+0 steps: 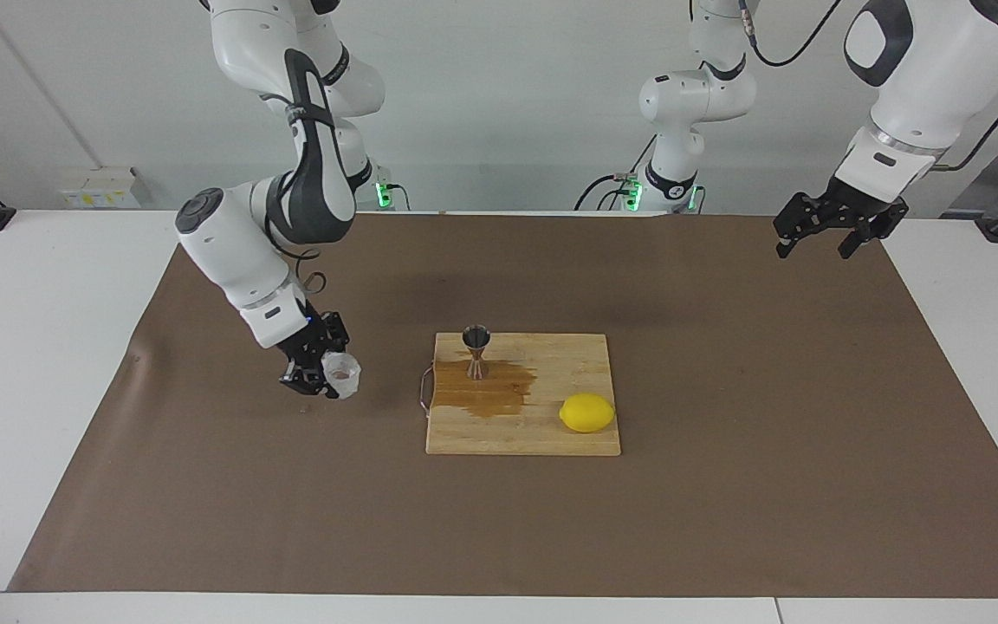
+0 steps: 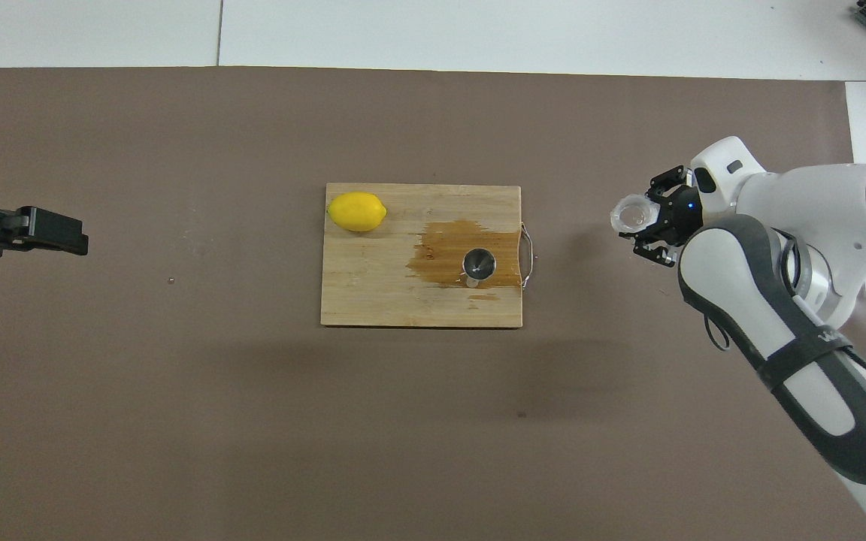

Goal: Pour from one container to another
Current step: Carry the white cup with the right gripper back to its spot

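Right tool (image 1: 326, 374) pinches the small clear faceted glass cup (image 1: 342, 374) over the brown mat
We see the left tool (image 1: 826, 232) spread, waiting; the shiny steel hourglass jigger (image 1: 476, 351) hides its contents

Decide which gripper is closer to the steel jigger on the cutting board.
The right. The right gripper, holding the glass cup, hangs low beside the board where the jigger stands. The left gripper waits raised at its own end of the table.

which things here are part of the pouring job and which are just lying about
Job: glass cup held in the right gripper over the brown mat; steel jigger on the cutting board.
Lying about: lemon; left gripper, waiting open.
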Controlling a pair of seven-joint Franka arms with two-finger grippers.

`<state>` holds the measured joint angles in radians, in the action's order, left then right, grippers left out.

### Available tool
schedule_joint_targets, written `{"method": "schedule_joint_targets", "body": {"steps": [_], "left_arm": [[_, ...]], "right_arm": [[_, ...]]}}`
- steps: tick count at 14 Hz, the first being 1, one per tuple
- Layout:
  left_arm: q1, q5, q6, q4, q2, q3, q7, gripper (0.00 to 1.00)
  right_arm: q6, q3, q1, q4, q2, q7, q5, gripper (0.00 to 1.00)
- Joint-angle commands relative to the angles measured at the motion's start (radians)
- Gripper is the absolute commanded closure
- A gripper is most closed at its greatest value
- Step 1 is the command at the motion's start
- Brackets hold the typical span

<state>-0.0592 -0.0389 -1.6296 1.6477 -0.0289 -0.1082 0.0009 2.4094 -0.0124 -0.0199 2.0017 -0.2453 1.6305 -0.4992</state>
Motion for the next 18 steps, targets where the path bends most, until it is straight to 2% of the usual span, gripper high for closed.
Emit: {"method": "schedule_joint_targets", "body": {"steps": [1, 4, 6, 7, 8, 10, 14, 16, 18], "left_arm": [[-0.016, -0.013, 0.008, 0.015, -0.017, -0.01, 0.008, 0.0], [-0.016, -0.013, 0.007, 0.015, -0.017, -0.008, 0.008, 0.0], [-0.016, -0.013, 0.007, 0.015, -0.017, -0.01, 0.008, 0.0], [-0.016, -0.013, 0.007, 0.015, -0.017, -0.01, 0.008, 0.0], [-0.016, -0.013, 0.007, 0.015, -0.017, -0.008, 0.008, 0.0], [-0.016, -0.013, 0.008, 0.015, -0.017, -0.01, 0.008, 0.0], [-0.016, -0.013, 0.007, 0.015, -0.017, -0.01, 0.008, 0.0], [-0.016, -0.013, 0.008, 0.015, -0.017, -0.01, 0.008, 0.0], [-0.016, -0.013, 0.008, 0.015, -0.017, -0.01, 0.008, 0.0]], "right_arm": [[0.023, -0.014, 0.078, 0.046, -0.015, 0.226, -0.128, 0.5], [0.023, -0.014, 0.135, 0.046, -0.095, 0.466, -0.306, 0.46], [0.025, -0.012, 0.14, 0.045, -0.12, 0.515, -0.369, 0.42], [0.025, -0.012, 0.141, 0.045, -0.121, 0.516, -0.369, 0.27], [0.025, -0.012, 0.141, 0.045, -0.12, 0.509, -0.371, 0.0], [0.016, -0.009, 0.138, 0.043, -0.111, 0.479, -0.369, 0.0], [-0.018, -0.006, 0.121, 0.049, -0.037, 0.324, -0.317, 0.0], [-0.1, -0.005, 0.123, 0.048, -0.003, 0.144, -0.267, 0.0], [-0.151, -0.005, 0.121, 0.048, 0.049, -0.065, -0.143, 0.0]]}}
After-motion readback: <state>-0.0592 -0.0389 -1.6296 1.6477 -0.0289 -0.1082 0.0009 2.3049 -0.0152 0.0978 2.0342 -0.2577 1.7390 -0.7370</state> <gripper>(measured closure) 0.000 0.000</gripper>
